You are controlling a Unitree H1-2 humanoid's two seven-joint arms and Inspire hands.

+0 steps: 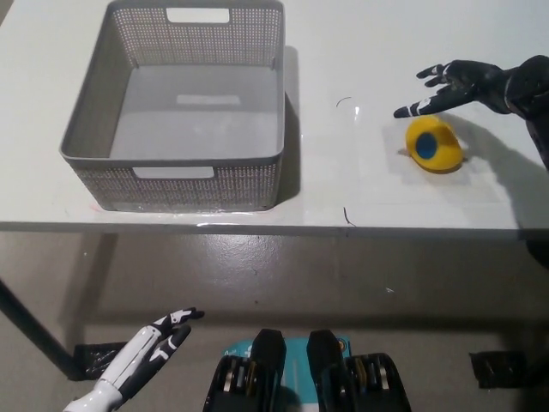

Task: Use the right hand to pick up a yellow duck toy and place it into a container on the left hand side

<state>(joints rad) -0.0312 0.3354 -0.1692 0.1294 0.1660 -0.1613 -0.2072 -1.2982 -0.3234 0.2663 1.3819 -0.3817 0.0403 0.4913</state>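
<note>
A yellow duck toy [434,144] with a blue spot lies on the white table [360,51] at the right. My black right hand [453,84] hovers just behind and above it, open with fingers spread and nothing held. A grey perforated basket [196,154] stands on the table's left part and holds nothing. My white left hand [153,346] hangs low at the lower left, below the table edge, fingers apart.
The table's front edge [257,227] runs across the middle of the picture, with grey floor below it. Bare tabletop lies between the basket and the duck. A dark table leg [26,330] stands at the lower left.
</note>
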